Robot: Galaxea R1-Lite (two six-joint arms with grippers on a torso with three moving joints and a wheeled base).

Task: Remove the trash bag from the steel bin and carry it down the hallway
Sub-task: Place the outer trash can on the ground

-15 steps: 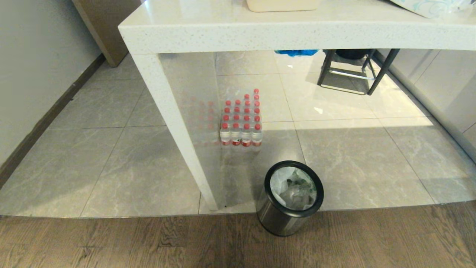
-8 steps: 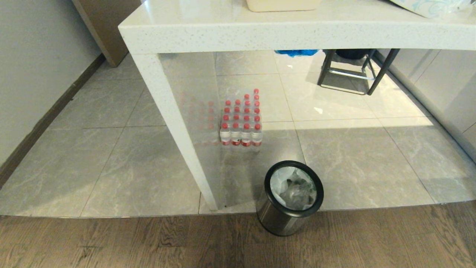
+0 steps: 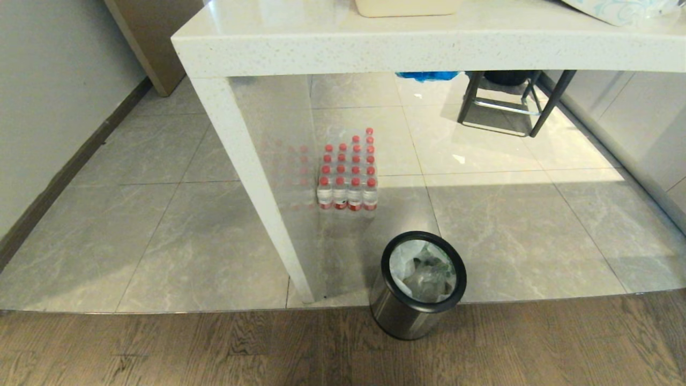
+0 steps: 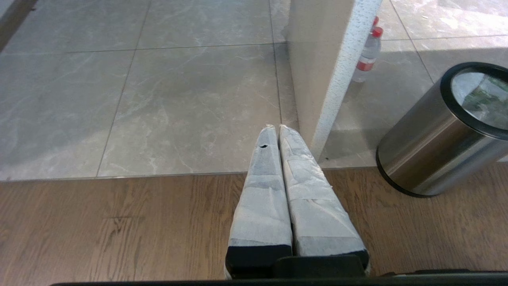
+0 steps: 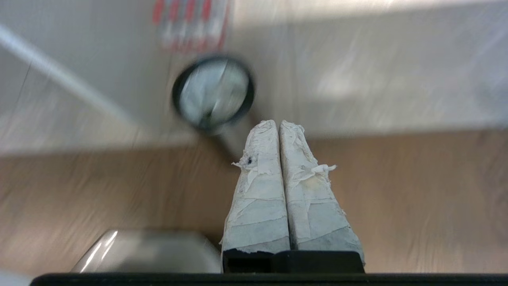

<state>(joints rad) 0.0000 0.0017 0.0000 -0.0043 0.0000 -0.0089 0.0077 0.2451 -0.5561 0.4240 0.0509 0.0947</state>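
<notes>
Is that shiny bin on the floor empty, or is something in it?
Not empty. The steel bin stands upright, and the crinkly white trash bag lines its inside, seen through the black rim.

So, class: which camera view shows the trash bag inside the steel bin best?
The head view: it looks straight down into the steel bin, showing the crumpled white trash bag filling the ring. The left wrist view catches only a sliver of the bag at its edge. The right wrist view shows it blurred.
</notes>
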